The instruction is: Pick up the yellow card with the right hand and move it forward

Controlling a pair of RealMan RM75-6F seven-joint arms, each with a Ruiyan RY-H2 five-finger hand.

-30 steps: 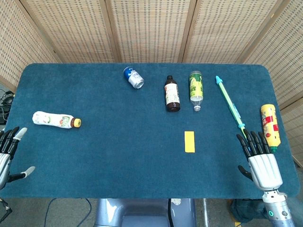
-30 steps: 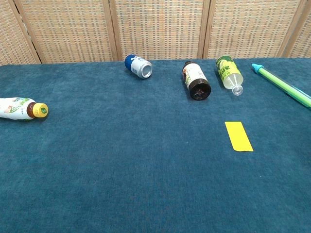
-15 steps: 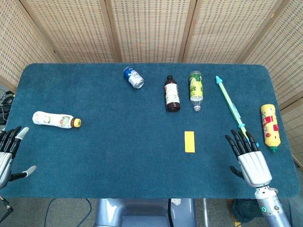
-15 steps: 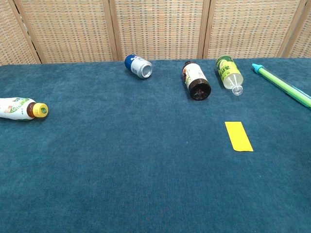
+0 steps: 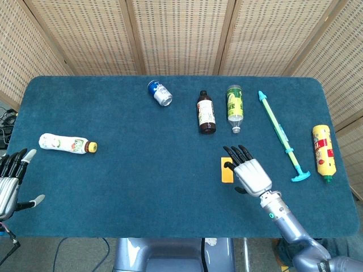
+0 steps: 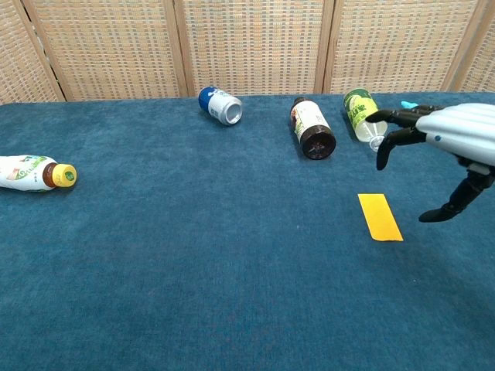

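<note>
Now your right hand point(image 6: 447, 147) hovers just beside the yellow card point(image 6: 380, 216), on its right edge, with the fingers point(image 6: 399, 117) spread and curved downward, holding nothing and not touching the card. That card lies flat on the blue tabletop point(image 5: 142, 187), nearer you than the brown bottle point(image 5: 206, 113). Your left hand point(image 5: 10, 181) sits far from the card, fingers apart and empty.
</note>
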